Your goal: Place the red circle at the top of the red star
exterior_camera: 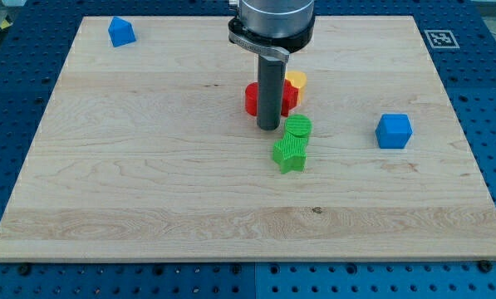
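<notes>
Two red blocks sit side by side near the board's middle, partly hidden behind my rod. The left one (pixel 252 98) looks rounded, like the red circle. The right one (pixel 290 98) looks pointed, like the red star. The rod hides whether they touch. My tip (pixel 268 127) rests on the board just below the red pair and just left of a green circle (pixel 298 126).
A yellow block (pixel 297 80) sits against the upper right of the red pair. A green star (pixel 290 154) lies just below the green circle, touching it. A blue cube (pixel 394 130) is at the right. A blue block (pixel 121 31) is at the top left corner of the wooden board (pixel 148 183).
</notes>
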Controlling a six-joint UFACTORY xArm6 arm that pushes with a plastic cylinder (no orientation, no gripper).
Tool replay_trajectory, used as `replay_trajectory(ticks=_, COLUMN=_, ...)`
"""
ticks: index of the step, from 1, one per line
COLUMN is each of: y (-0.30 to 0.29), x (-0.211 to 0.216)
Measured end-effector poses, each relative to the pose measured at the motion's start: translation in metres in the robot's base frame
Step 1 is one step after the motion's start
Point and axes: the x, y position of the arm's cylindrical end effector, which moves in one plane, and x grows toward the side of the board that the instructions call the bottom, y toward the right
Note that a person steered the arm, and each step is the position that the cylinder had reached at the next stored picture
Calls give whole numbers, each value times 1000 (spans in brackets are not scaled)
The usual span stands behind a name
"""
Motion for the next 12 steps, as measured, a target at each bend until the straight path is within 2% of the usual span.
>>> replay_trajectory(ticks=4, y=-16, x=-26)
replay_trajectory(ticks=8, y=-21, x=-35)
replay_trajectory(ticks=10, y=-21, x=-56)
replay_trajectory(ticks=12, y=-21, x=-56)
